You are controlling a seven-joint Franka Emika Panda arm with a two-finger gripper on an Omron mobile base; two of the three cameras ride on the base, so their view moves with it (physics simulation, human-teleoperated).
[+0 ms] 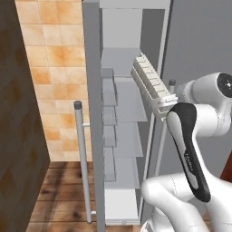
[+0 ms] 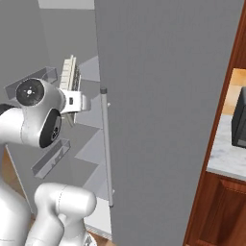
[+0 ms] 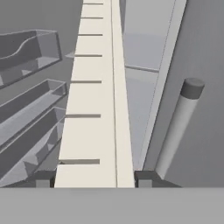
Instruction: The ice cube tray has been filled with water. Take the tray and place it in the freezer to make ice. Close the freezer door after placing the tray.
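Note:
My gripper (image 1: 164, 105) is shut on the near end of the ice cube tray (image 1: 148, 78), a pale tray with a grid of cells. It is held turned on its long edge at the mouth of the open freezer (image 1: 129, 104), about level with the upper white shelves. In the hand view the tray (image 3: 94, 96) runs straight away from the gripper (image 3: 94, 179), a dark fingertip (image 3: 43, 179) at each side. From the right base view the tray (image 2: 71, 74) stands above the hand (image 2: 77, 102). The freezer door (image 1: 93, 113) is swung open, edge-on, with clear bins (image 1: 108, 93) inside and its bar handle (image 1: 82, 158) outside.
The right fridge door (image 2: 163, 120) is shut; its vertical handle (image 2: 106, 144) stands close beside the hand on the right. Door bins (image 3: 26, 52) lie to the tray's left. A wooden cabinet and a counter with a dark appliance (image 2: 238, 120) are at far right. A tiled wall (image 1: 50, 68) is behind the open door.

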